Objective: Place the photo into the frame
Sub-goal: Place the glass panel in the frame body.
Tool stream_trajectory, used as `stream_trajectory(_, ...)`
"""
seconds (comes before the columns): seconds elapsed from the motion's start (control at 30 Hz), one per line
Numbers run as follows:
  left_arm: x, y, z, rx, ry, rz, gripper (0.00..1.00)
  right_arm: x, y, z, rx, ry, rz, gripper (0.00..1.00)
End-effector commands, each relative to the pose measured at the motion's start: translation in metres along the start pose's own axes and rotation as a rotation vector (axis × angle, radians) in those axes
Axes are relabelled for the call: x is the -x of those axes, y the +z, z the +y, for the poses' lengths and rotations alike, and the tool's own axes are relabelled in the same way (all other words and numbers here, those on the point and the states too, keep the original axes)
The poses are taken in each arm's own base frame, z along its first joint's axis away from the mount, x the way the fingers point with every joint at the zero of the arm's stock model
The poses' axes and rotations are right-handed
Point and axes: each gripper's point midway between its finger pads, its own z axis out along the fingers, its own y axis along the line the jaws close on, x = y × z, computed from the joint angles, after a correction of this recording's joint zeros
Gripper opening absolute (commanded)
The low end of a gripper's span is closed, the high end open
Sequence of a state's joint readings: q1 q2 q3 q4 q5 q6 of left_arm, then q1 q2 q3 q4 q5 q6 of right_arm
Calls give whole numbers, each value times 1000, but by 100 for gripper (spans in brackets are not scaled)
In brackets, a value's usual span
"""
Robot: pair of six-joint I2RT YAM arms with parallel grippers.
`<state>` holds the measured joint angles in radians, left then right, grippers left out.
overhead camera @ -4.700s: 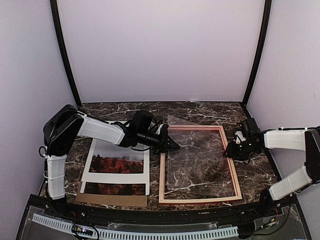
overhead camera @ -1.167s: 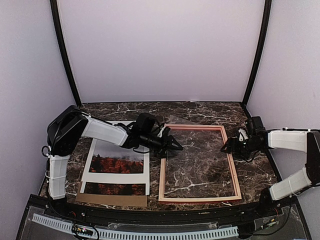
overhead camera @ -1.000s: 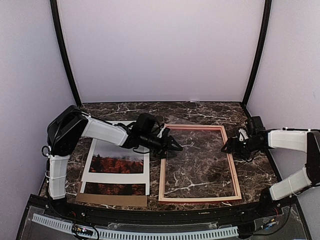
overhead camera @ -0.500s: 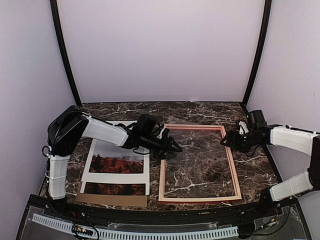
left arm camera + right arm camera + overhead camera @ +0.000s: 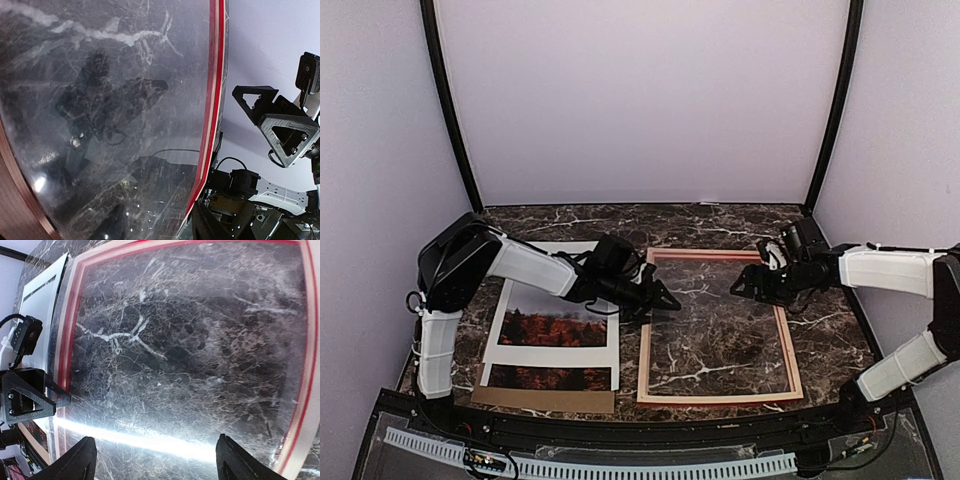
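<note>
The frame (image 5: 786,350) lies flat with its pale back up, and a glass pane (image 5: 190,365) glints inside its red lip. The photo (image 5: 555,326), red-orange trees under grey sky, lies to its left beneath a white mat (image 5: 552,355). My left gripper (image 5: 665,298) sits at the frame's left rail near the far corner. In the left wrist view one finger (image 5: 215,230) shows beside a red edge (image 5: 214,100), and the grip is hidden. My right gripper (image 5: 742,287) hovers open over the pane's far right part, with nothing between its fingertips (image 5: 82,462).
A brown cardboard backing (image 5: 545,400) sticks out under the mat's near edge. The tent's black poles (image 5: 448,110) and pale walls close in the back and sides. Marble table (image 5: 825,330) shows to the right of the frame.
My right gripper has swung left from the frame's right rail to above the pane. The left gripper has stayed at the left rail. The pane corner raised behind the frame no longer shows.
</note>
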<state>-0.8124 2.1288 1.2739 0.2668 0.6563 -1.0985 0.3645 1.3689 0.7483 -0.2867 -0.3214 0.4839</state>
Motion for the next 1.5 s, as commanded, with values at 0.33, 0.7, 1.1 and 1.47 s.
stream_trajectory(0.33,-6,5,11,24,9,12,46,-6,34,40,85,-74,65,83)
stream_trajectory(0.7,-7,6,12,30,7,16,47,-25,58,43,97,-85,144,83)
stream_trajectory(1.1,-3,-4,2,53,56,-15,56,-40,67,26,51,-70,184,83)
stream_trajectory(1.47,0,-22,-5,124,136,-55,59,-41,65,22,24,-82,188,83)
